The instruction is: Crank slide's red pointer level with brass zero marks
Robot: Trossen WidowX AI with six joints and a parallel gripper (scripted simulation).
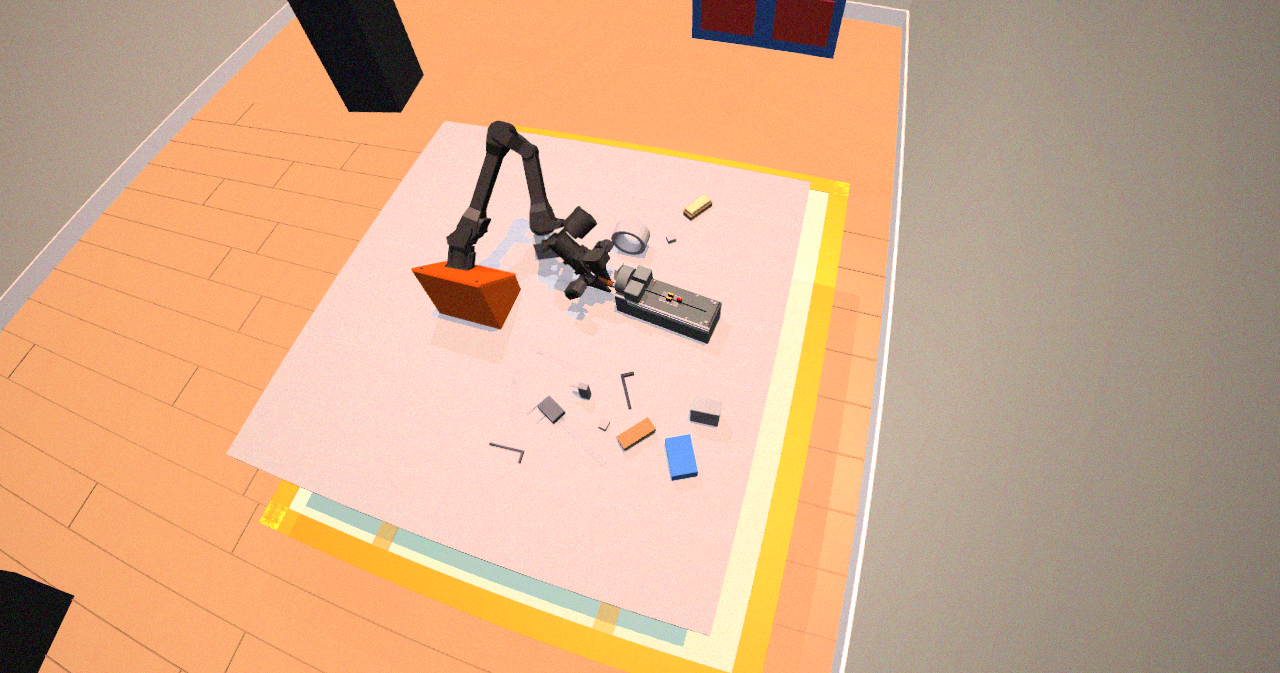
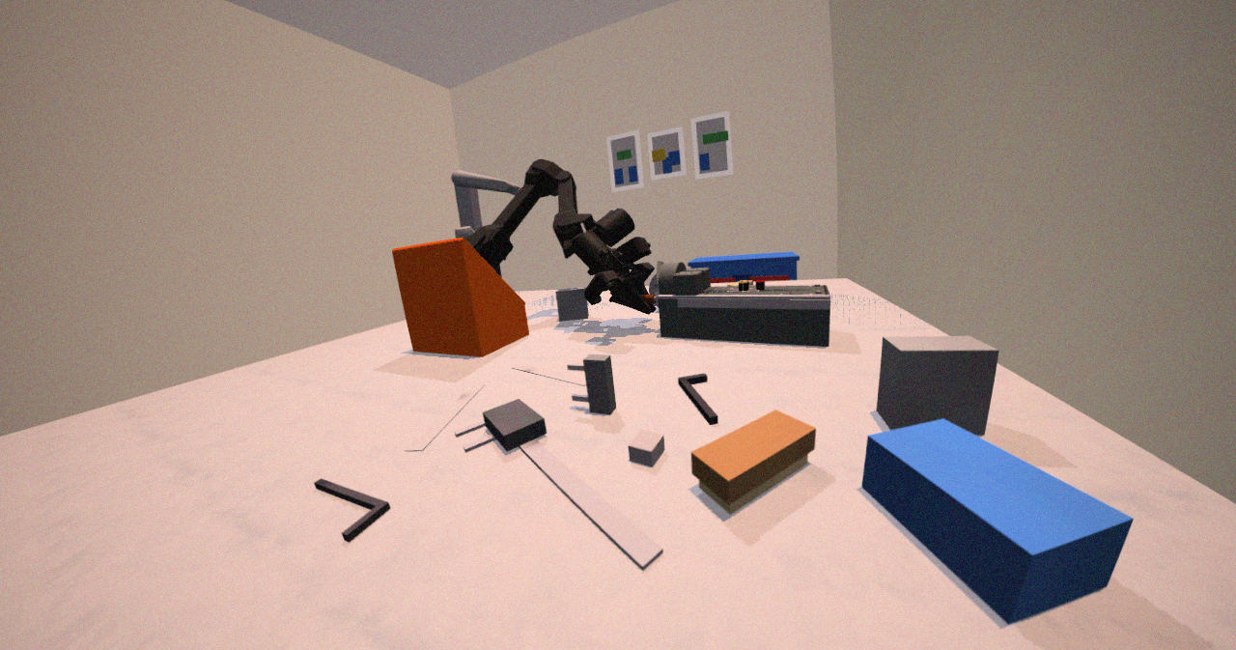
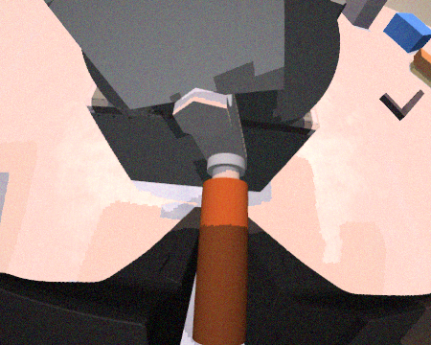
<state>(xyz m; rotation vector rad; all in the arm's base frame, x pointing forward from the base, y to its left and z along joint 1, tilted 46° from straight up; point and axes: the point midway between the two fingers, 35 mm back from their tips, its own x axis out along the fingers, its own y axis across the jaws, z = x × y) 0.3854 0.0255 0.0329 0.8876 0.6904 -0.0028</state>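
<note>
The dark machine (image 1: 666, 318) (image 2: 743, 319) has a round grey housing at its near end. On its top, the red pointer (image 1: 678, 299) shows close beside the brass marks (image 1: 668, 296), slightly toward the end away from the crank; the exact gap is too small to tell. My gripper (image 1: 610, 285) (image 2: 648, 301) (image 3: 217, 218) is shut on the orange crank handle (image 3: 224, 202). The grey crank arm (image 3: 213, 126) runs upward from the handle in the wrist view, so the handle is low on its circle. The pointer is out of sight in the wrist view.
A white ring (image 1: 631, 237) stands behind the gripper. An orange wedge block (image 1: 469, 297) (image 2: 449, 300) is at the arm's base. In front lie an L-shaped key (image 2: 698, 397), an orange block (image 2: 753, 454), a blue block (image 2: 994, 508) and a grey box (image 2: 935, 386).
</note>
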